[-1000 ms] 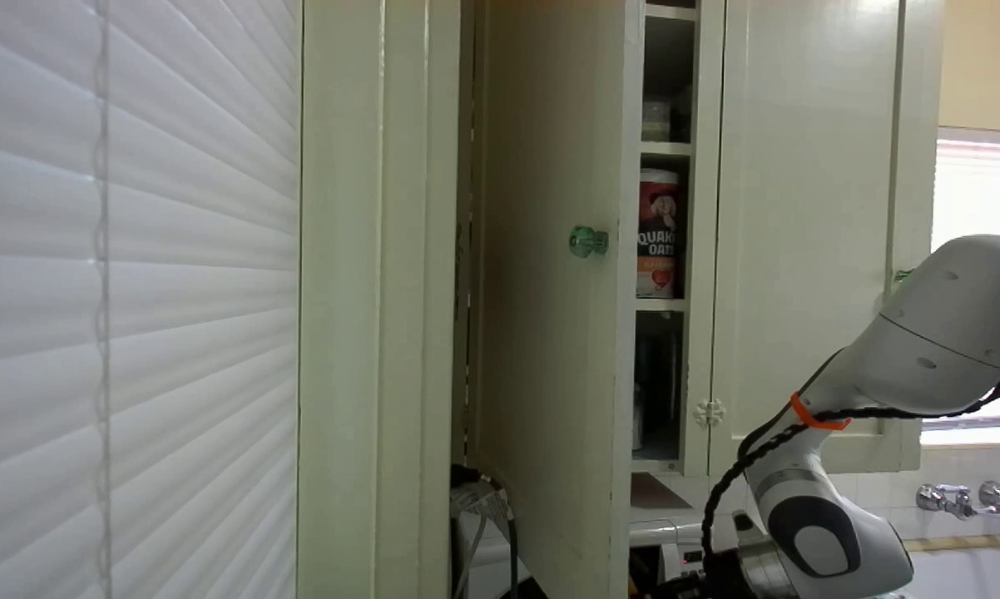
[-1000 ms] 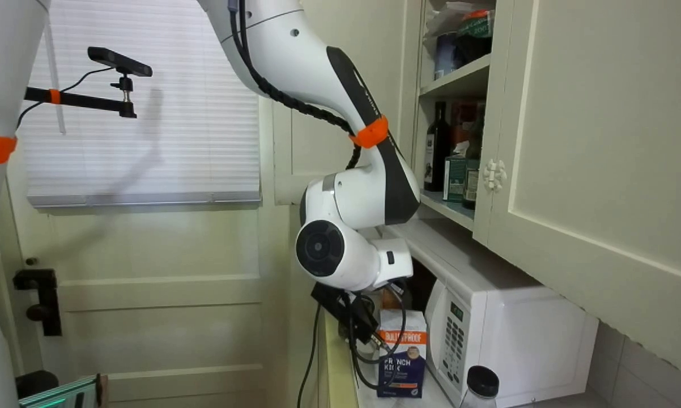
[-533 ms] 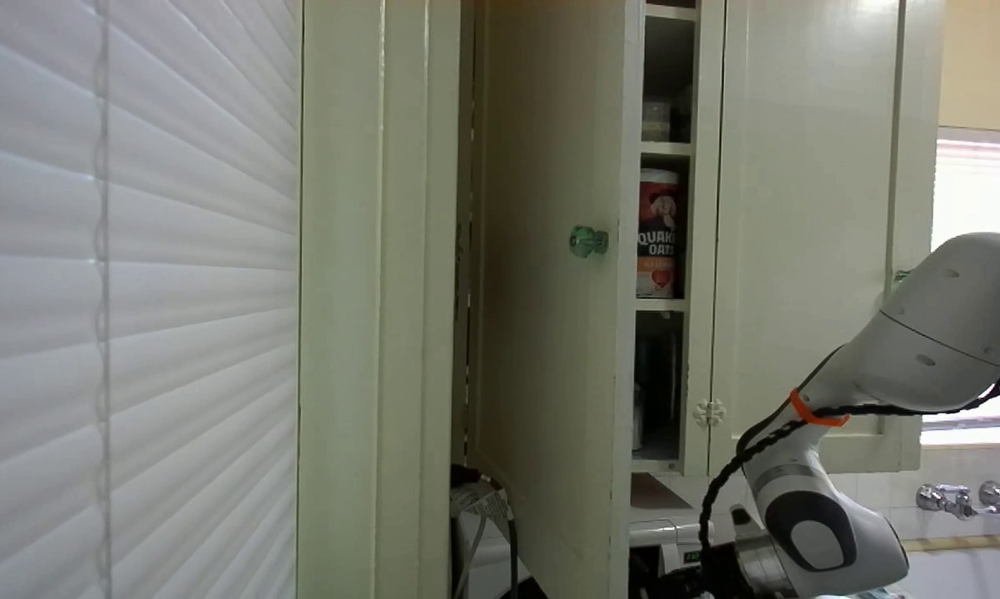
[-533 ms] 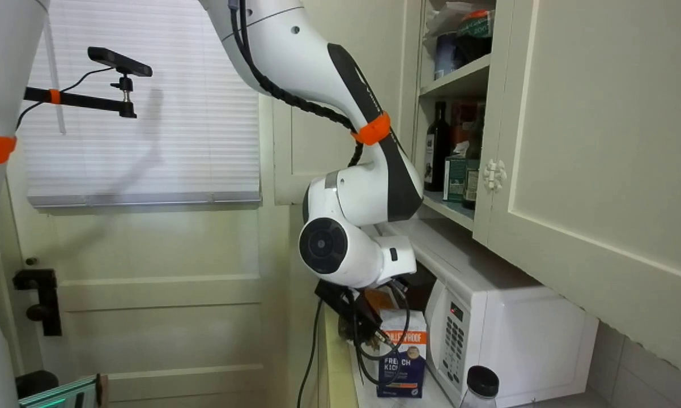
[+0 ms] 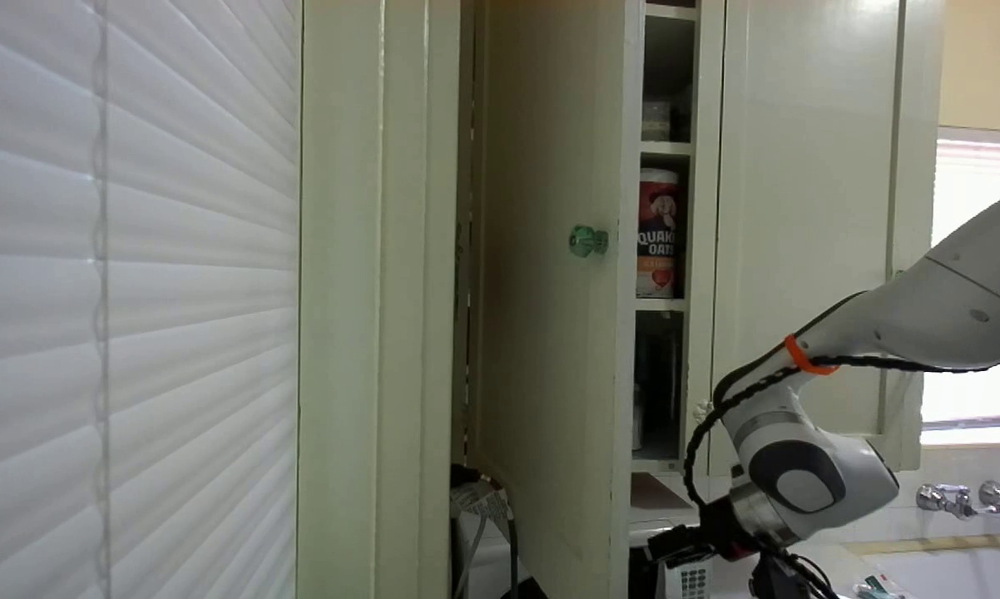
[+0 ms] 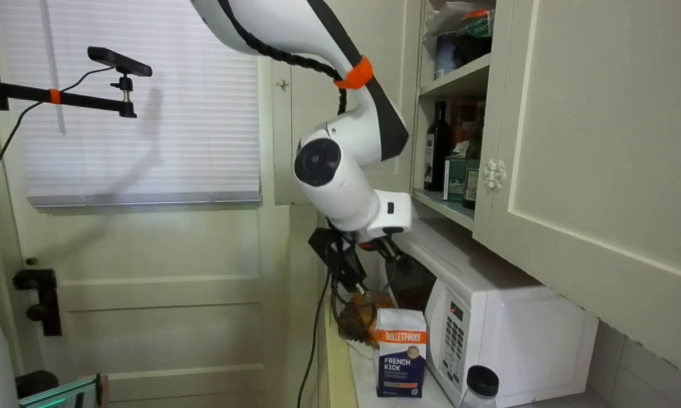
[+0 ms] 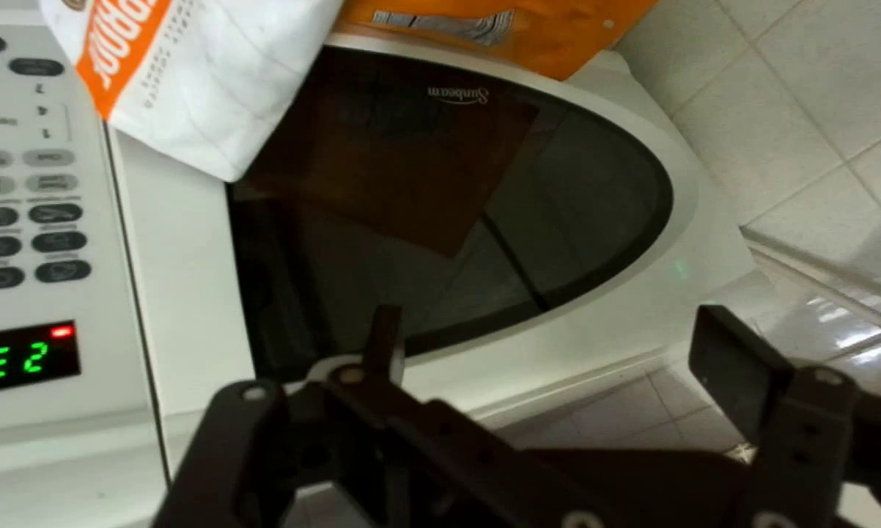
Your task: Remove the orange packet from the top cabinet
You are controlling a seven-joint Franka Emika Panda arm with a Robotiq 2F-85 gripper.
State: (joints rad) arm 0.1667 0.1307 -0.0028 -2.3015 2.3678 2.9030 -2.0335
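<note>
Apparently the soft-looking orange plastic packet (image 7: pixel 543 37) sits on the pale counter (image 6: pixel 366 388), outside the cream-white panelled cabinet (image 6: pixel 607 141). The empty jaws stand spread, higher up — a low sideways swing could topple the upright white-and-navy bag (image 6: pixel 401 365).

In the wrist view we see the orange packet (image 7: pixel 558 37) at one o'clock, with a grey-and-black patch (image 7: pixel 477 28); the microwave (image 7: pixel 184 257) is white, its window (image 7: pixel 448 191) dark, its digits (image 7: pixel 35 358), near nine o'clock, green. In an exterior view we find a bag (image 6: pixel 401 351) near five o'clock, white, orange-banded, navy below; in an exterior view, a cream top cabinet (image 5: pixel 703 249) with a green knob (image 5: pixel 585 241) at two o'clock.
</note>
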